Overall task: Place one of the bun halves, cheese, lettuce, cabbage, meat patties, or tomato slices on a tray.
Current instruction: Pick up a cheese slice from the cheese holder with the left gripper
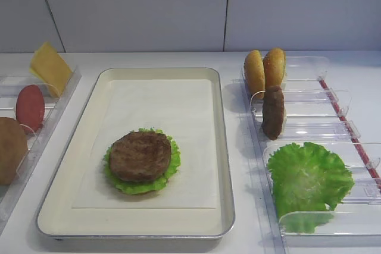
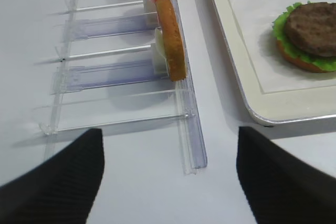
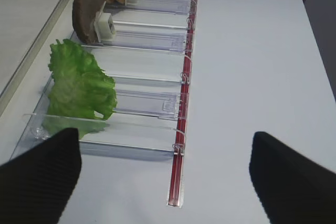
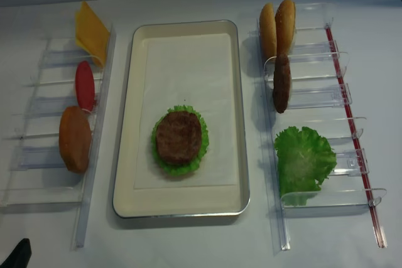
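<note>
On the tray (image 1: 221, 147) a meat patty (image 1: 140, 155) lies on lettuce (image 1: 172, 165) over a bun half (image 2: 299, 62). The left bins hold cheese (image 1: 50, 66), a tomato slice (image 1: 30, 107) and a bun half (image 1: 11, 150). On the right, the bins hold two bun halves (image 1: 265, 71), a patty (image 1: 274, 112) and lettuce (image 1: 308, 176). My left gripper (image 2: 168, 150) hovers open and empty over the near end of the left bins. My right gripper (image 3: 165, 145) is open and empty near the lettuce bin (image 3: 105, 129).
Clear plastic bin racks (image 4: 44, 155) flank the tray on both sides. A red strip (image 4: 358, 149) runs along the right rack's outer edge. White paper (image 1: 178, 111) lines the tray. A white wall stands behind the table.
</note>
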{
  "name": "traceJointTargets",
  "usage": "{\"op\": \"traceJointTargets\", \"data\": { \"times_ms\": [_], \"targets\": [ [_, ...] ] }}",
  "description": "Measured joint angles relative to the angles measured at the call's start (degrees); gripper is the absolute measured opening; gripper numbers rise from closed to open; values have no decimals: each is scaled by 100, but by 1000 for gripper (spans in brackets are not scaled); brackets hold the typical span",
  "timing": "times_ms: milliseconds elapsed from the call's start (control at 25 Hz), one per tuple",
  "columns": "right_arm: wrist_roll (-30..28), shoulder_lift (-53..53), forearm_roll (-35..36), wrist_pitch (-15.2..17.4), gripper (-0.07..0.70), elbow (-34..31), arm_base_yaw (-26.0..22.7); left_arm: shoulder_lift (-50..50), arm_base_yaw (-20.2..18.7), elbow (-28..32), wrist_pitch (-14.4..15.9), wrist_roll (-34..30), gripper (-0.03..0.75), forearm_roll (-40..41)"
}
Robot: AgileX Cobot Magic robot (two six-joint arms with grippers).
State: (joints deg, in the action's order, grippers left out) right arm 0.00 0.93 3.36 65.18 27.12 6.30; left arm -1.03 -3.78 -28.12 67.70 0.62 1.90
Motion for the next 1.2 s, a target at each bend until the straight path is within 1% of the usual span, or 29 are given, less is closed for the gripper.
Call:
{"op": "traceJointTargets", "data": {
  "times_ms": [1200],
  "targets": [
    [0, 0, 0, 0, 647, 0, 0, 0, 0, 0, 0, 0, 509, 0]
  ]
}}
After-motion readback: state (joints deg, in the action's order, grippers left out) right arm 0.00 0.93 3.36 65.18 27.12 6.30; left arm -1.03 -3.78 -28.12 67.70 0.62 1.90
